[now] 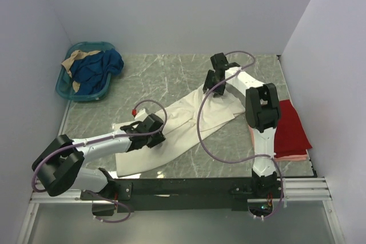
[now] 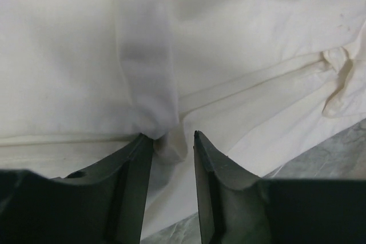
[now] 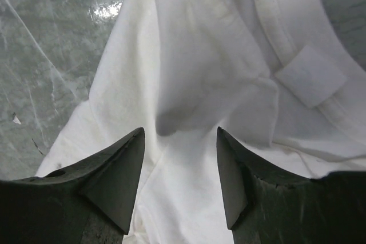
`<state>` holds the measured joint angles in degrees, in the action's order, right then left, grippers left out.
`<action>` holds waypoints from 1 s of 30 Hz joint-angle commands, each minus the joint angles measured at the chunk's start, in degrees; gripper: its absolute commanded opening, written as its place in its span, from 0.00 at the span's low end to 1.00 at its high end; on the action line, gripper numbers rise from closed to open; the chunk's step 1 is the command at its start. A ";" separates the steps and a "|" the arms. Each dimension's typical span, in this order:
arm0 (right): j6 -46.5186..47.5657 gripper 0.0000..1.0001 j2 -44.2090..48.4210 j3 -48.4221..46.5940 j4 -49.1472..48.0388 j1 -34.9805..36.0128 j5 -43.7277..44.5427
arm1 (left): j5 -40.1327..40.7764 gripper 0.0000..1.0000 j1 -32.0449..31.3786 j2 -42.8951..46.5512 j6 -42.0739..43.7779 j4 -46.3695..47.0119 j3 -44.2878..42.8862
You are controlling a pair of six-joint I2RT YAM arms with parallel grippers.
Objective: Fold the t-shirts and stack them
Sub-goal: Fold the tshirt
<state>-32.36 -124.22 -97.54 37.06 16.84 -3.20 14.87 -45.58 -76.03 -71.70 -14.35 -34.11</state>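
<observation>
cream trousers [image 1: 183, 123], hem at near table [image 1: 171, 78] edge, left hand [image 2: 173, 135] pinching fold, right hand [image 3: 180, 132] spread

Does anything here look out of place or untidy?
Yes. The cream trousers lie slantwise across the table, rumpled and bunched rather than flat. In the far-left basket, blue cloth and tan cloth spill over the rim. The red shirt sits neatly folded on a pink one.
</observation>
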 commanded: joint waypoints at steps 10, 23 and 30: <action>-4.81 0.58 23.04 21.75 -4.35 0.12 6.11 | 9.74 0.43 2.25 -1.05 14.04 -10.70 -9.49; -8.77 0.57 25.18 36.19 -12.36 0.04 4.78 | 2.96 0.44 11.30 5.98 13.53 -6.90 1.50; -8.42 0.56 21.49 34.26 -12.10 -0.40 4.43 | 1.93 0.45 19.73 10.45 9.48 -7.72 6.49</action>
<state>-40.42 -101.03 -61.76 26.17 16.84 0.89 18.02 -29.80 -68.14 -59.77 -21.54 -30.37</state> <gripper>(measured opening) 0.563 0.449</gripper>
